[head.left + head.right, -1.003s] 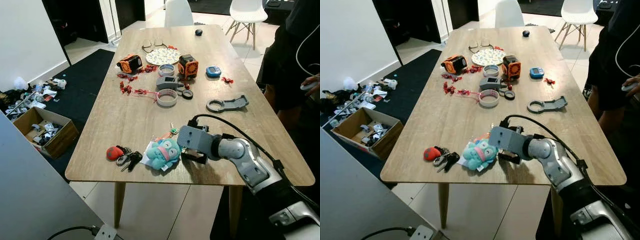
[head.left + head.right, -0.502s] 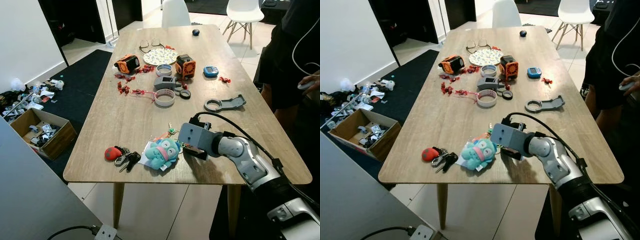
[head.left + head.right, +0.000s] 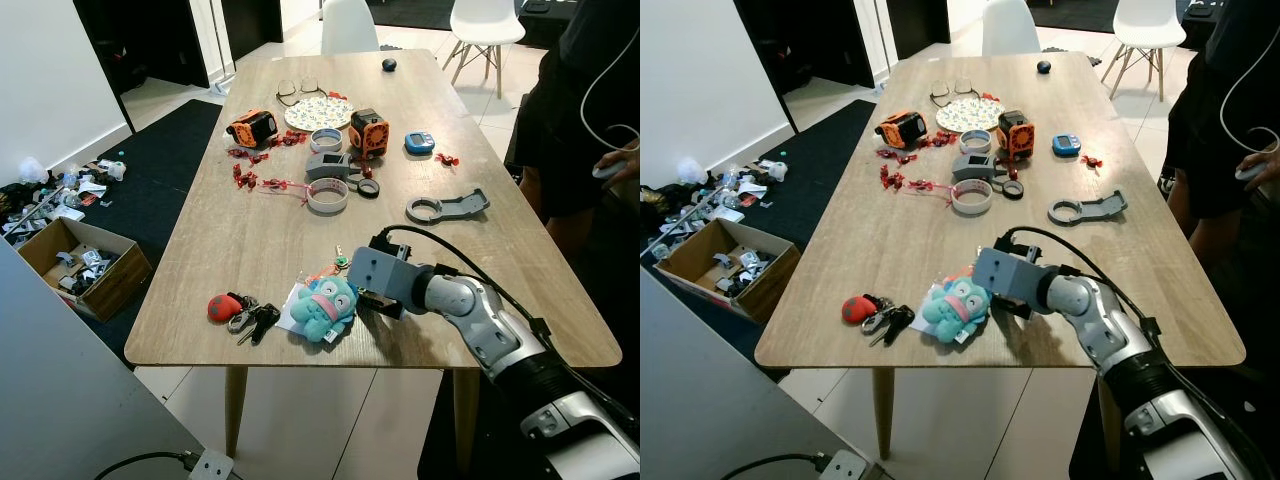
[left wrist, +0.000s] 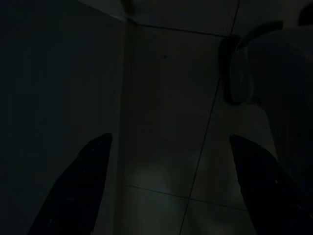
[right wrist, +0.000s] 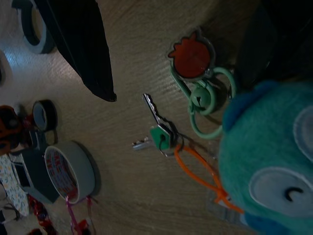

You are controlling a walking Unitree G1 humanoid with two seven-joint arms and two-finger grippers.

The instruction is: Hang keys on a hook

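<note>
A bunch of keys (image 5: 159, 132) with a green key head lies on the wooden table (image 3: 230, 230), joined to a green carabiner (image 5: 203, 100), a red tomato charm (image 5: 191, 56) and an orange strap (image 5: 198, 164). The strap runs to a teal plush toy (image 3: 325, 308). My right gripper (image 5: 181, 85) is open low over the table, one finger on each side of the carabiner and charm, touching nothing. The right arm's grey wrist block (image 3: 378, 272) sits just right of the plush. A second key bunch with a red fob (image 3: 238, 310) lies near the front edge. My left gripper (image 4: 168, 142) hangs open over dim floor.
A tape roll (image 3: 327, 195), two orange boxes (image 3: 371, 131) and a grey bracket (image 3: 448, 207) lie farther back on the table. A person (image 3: 585, 110) stands at the right edge. A cardboard box (image 3: 80, 262) sits on the floor at left.
The camera has shifted a little. My right wrist has crept slightly left, closer to the plush and the keys. The keys and plush lie where they were.
</note>
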